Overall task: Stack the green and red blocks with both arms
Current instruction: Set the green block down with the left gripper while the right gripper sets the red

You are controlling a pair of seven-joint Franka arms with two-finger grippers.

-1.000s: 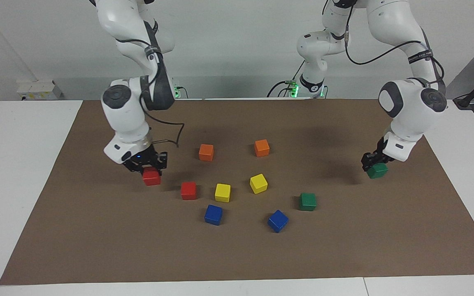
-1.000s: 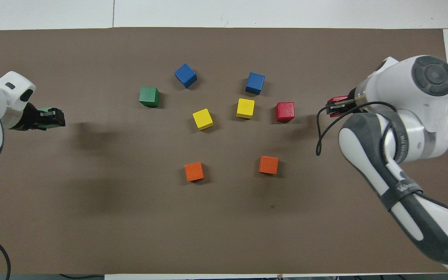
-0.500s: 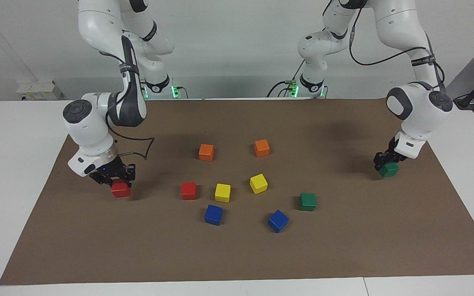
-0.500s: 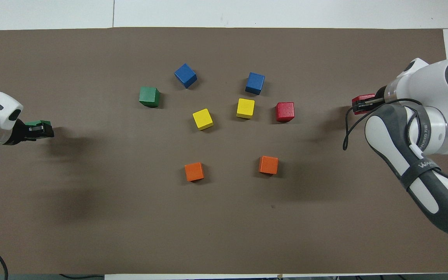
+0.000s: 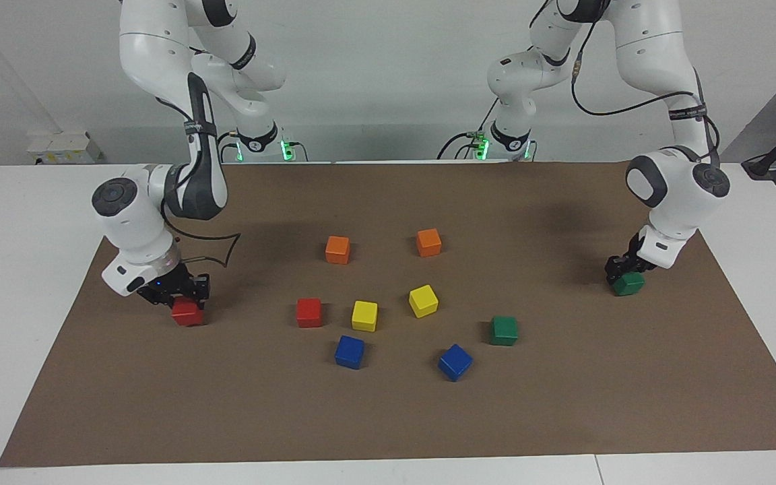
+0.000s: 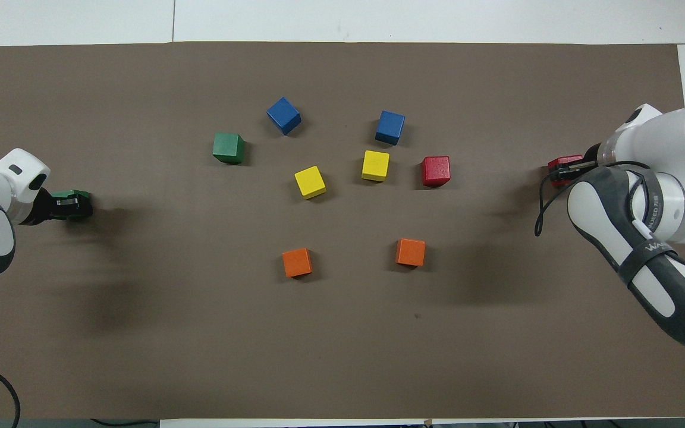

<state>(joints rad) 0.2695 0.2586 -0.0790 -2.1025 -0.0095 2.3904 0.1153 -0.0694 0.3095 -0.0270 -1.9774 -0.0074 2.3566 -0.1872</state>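
My right gripper (image 5: 183, 301) (image 6: 563, 172) is shut on a red block (image 5: 187, 314) (image 6: 562, 161), held low at the mat near the right arm's end. My left gripper (image 5: 624, 272) (image 6: 66, 204) is shut on a green block (image 5: 629, 285) (image 6: 76, 194), low at the mat near the left arm's end. A second red block (image 5: 308, 312) (image 6: 436, 170) and a second green block (image 5: 504, 331) (image 6: 228, 147) lie free in the middle cluster.
Between the free red and green blocks sit two yellow cubes (image 5: 364, 315) (image 5: 423, 300). Two blue cubes (image 5: 349, 351) (image 5: 455, 362) lie farther from the robots, two orange cubes (image 5: 337, 249) (image 5: 428, 242) nearer. A brown mat (image 5: 388, 417) covers the white table.
The right gripper carried its red block outward to the right arm's end of the mat and down. The left gripper shifted a little toward its own end and lowered the green block.
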